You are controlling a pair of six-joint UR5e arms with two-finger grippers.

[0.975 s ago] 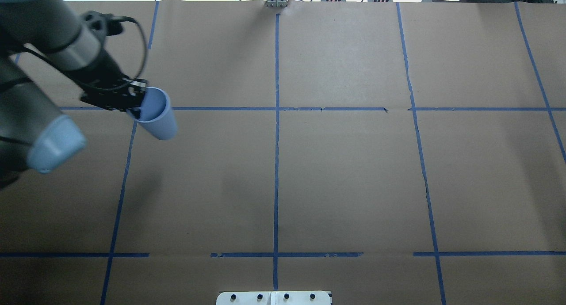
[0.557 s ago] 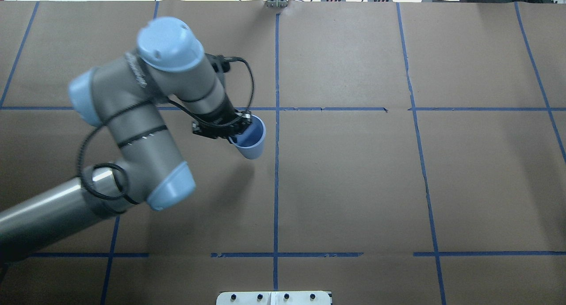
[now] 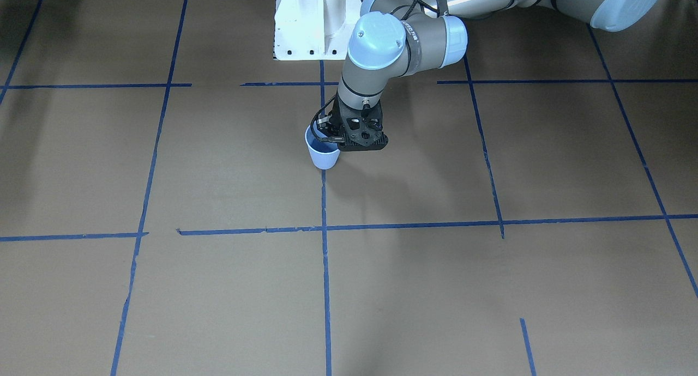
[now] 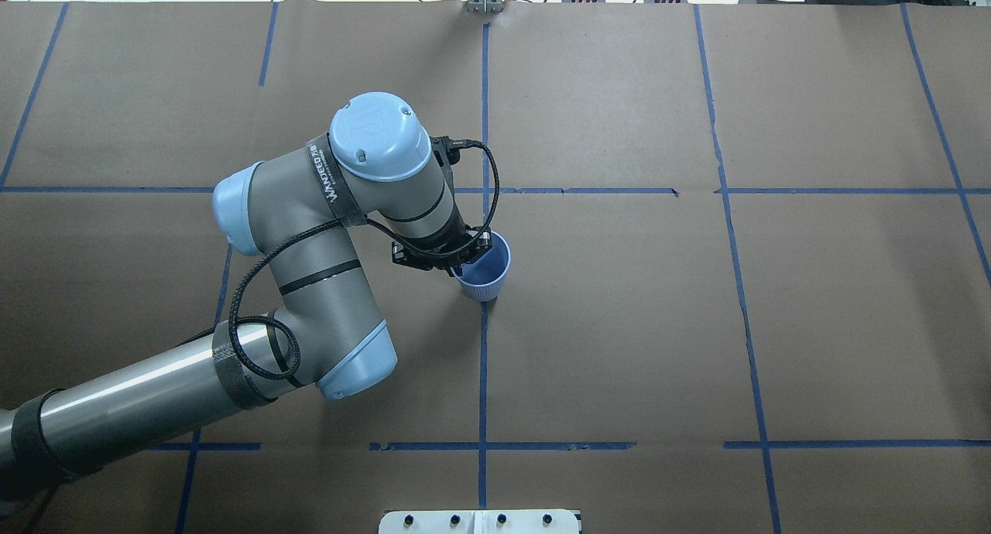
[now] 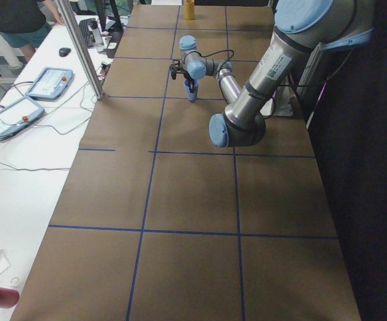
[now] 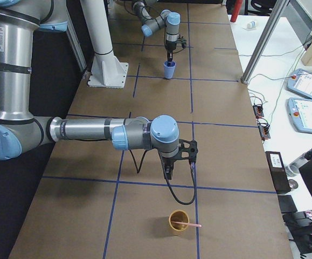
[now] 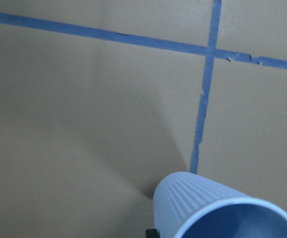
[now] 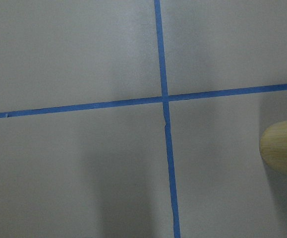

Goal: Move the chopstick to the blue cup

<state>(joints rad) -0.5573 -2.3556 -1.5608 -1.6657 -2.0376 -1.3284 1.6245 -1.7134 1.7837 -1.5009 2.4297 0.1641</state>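
Entry as I read it from the remote desk. Blue cup [image 4: 489, 280]: ribbed, at the centre of the overhead frame, over the vertical tape line [image 4: 482, 364] on the brown-papered counter [image 4: 619, 325]; I cannot tell whether its base touches the counter. Left fingers [image 4: 454, 270]: pinching the blue cup at its rim, on the cup's left in the overhead frame. Chopstick [image 6: 188, 223]: pink, leaning in a tan cup [image 6: 177, 226] at the lower centre of the right-side view, its end jutting past the rim toward frame right; well apart from the blue cup at that view's top centre. Right fingers [image 6: 168, 172]: pointing down, near the tan cup and just above it in the frame; whether they are spread or pressed together I cannot tell.
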